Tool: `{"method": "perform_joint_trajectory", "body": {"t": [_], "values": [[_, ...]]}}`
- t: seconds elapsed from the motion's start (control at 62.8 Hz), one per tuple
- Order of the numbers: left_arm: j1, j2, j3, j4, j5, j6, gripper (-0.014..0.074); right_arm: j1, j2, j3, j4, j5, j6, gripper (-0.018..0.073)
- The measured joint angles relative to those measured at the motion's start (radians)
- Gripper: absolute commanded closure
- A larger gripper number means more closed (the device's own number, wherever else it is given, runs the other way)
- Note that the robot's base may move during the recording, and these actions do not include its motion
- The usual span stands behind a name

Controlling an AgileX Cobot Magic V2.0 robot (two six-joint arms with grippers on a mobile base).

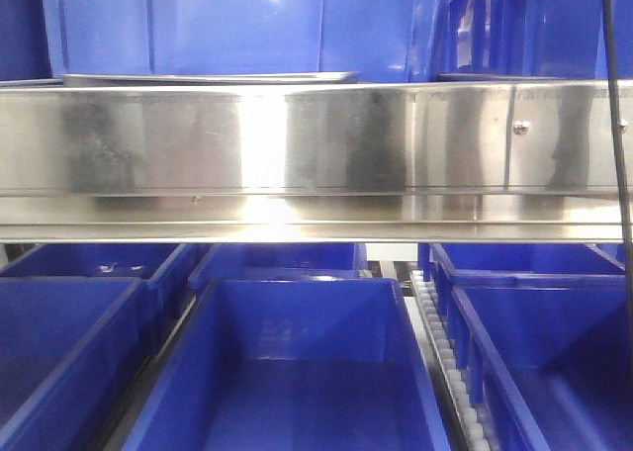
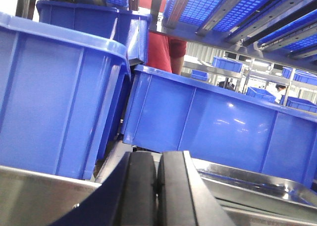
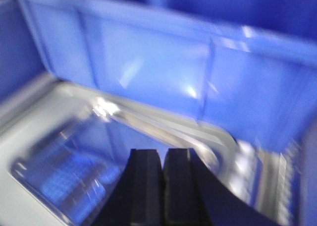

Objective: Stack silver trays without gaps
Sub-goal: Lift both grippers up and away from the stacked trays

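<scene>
While both arms reach forward low over the shelf, each wrist view looks along its own black fingers toward blue bins. Closest in the left wrist view, the left end effector (image 2: 157, 191) has its two dark pads drawn together with only a thin slit between them and nothing gripped; it sits above and between steel surfaces. Just right of and beyond it lies a silver tray (image 2: 257, 189), shallow and shiny, its flat rim catching light. Behind that stands a blue bin (image 2: 218, 122), and to the left a taller blue bin (image 2: 54, 97) leans close.

The right wrist view is blurred. The right end effector (image 3: 161, 186) also shows its pads nearly pressed together, empty, poised over the hollow of a silver tray (image 3: 74, 171) that mirrors blue. Its rounded rim runs ahead of the fingertips, and a blue bin wall (image 3: 163, 72) rises just past it.

From the front view, a thin tray edge (image 1: 208, 77) lies atop the long steel shelf panel (image 1: 316, 139); whether trays are nested cannot be told.
</scene>
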Motion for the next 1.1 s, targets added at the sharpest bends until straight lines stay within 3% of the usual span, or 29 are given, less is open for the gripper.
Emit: {"method": "perform_joint_trajectory", "body": {"t": [0.159, 0.271, 0.51, 0.717, 0.876, 1.099], "values": [[0.000, 0.000, 0.000, 0.022, 0.019, 0.000, 0.0602, 0.000, 0.000, 0.000, -0.002, -0.049, 0.000, 0.0632], [0.000, 0.000, 0.000, 0.065, 0.073, 0.000, 0.0602, 0.000, 0.000, 0.000, -0.002, -0.083, 0.000, 0.0632], [0.000, 0.000, 0.000, 0.079, 0.177, 0.000, 0.0602, 0.000, 0.000, 0.000, -0.002, -0.153, 0.000, 0.0632], [0.000, 0.000, 0.000, 0.079, 0.212, 0.000, 0.0602, 0.000, 0.000, 0.000, -0.002, -0.157, 0.000, 0.0632], [0.000, 0.000, 0.000, 0.125, 0.237, 0.002, 0.0602, 0.000, 0.000, 0.000, -0.002, -0.159, 0.000, 0.0632], [0.000, 0.000, 0.000, 0.086, 0.243, 0.002, 0.0602, 0.000, 0.000, 0.000, -0.002, -0.159, 0.000, 0.0632]]}}
